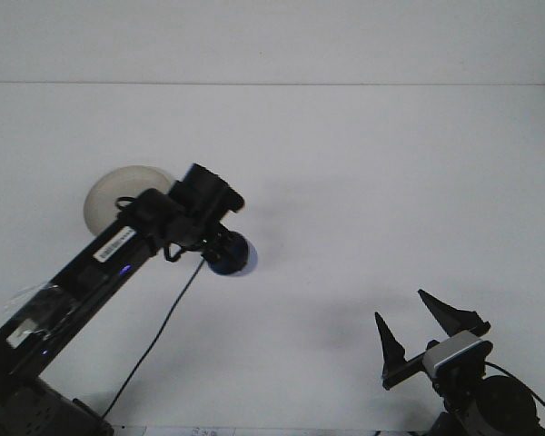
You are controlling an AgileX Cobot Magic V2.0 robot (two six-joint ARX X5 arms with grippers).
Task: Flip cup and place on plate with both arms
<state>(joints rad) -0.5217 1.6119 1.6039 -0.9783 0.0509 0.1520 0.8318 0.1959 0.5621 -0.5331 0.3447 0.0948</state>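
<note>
A small blue cup [234,255] hangs above the white table, held in my left gripper [220,250], which is shut on it. The left arm reaches up from the bottom left and covers part of the cream plate [109,194] at the left of the table. The cup is just right of the plate's near edge. My right gripper [416,325] stands open at the bottom right, with nothing between its dark pointed fingers.
The white table [372,182] runs back to a pale wall. A black cable [159,336] hangs from the left arm toward the front edge.
</note>
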